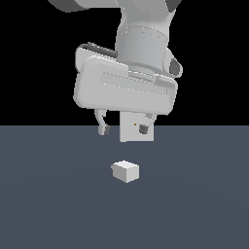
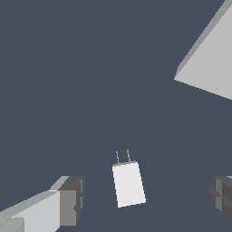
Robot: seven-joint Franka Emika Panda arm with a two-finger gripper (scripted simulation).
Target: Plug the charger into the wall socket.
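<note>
Could easily miss or knock the little charger (image 1: 126, 171) lying alone on the floor (image 1: 48, 204), well apart from the wall socket (image 1: 136, 127), with the wide-open, empty gripper (image 2: 145, 199) high above, two thin pins bendable.

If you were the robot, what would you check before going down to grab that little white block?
1. Gripper open: ok, both fingers are spread wide.
2. Charger between the fingers: ok in the wrist view, with space on both sides.
3. Charger free to lift: ok, it lies alone on the floor, nothing touching it.
4. Gripper low enough to close: not ok, it hangs above the charger in the exterior view.
5. Prongs intact: ok, two thin pins show at one end.
6. Prongs aimed at the socket: cannot tell.
</note>
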